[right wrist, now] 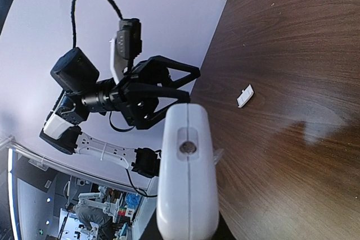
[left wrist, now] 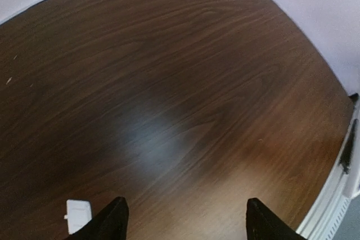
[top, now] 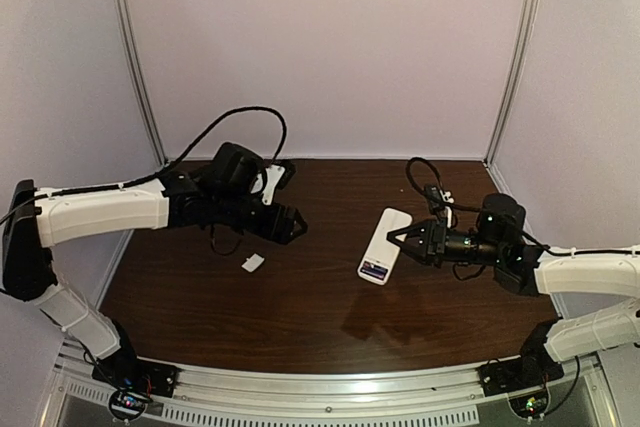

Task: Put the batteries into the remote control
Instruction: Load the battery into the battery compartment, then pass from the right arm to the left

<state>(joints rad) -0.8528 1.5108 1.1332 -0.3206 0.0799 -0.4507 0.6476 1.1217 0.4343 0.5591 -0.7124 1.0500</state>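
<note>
Left gripper (top: pixel 292 225) hangs over the counter (top: pixel 300 317), jaws spread wide, nothing in them. A small white piece (top: pixel 253 263) lies near it, probably the battery cover. Right gripper (top: pixel 402 238) is clamped on the remote control (top: pixel 385 242), held mid-counter. The batteries (top: pixel 375 270) look seated at its near end, so I'd guess fitting that cover comes next.

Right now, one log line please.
left claw open, empty | right claw shut on remote control | small white piece loose on table, near left claw
</note>
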